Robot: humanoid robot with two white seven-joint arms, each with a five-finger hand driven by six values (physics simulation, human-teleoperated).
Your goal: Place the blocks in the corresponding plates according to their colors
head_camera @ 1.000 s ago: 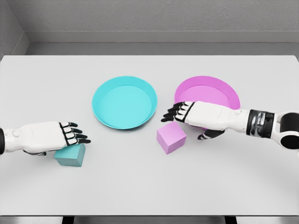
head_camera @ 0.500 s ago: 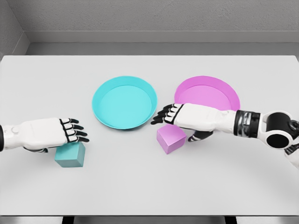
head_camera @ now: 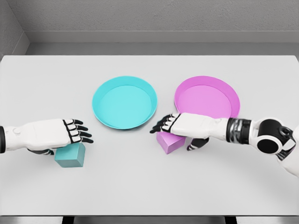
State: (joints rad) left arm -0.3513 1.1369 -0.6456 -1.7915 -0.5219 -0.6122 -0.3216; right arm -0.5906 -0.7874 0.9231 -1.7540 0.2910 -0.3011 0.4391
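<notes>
Two open hands, left (head_camera: 56, 134) and right (head_camera: 180, 125), hover over a white table (head_camera: 149, 186), grey walls behind.

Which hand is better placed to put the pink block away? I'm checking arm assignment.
Right. The right hand lies directly over the pink block, with the pink plate just behind it. The left hand is far across the table, over the teal block.

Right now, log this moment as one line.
left hand: open over teal block | right hand: open over pink block | teal plate, pink plate: empty
</notes>
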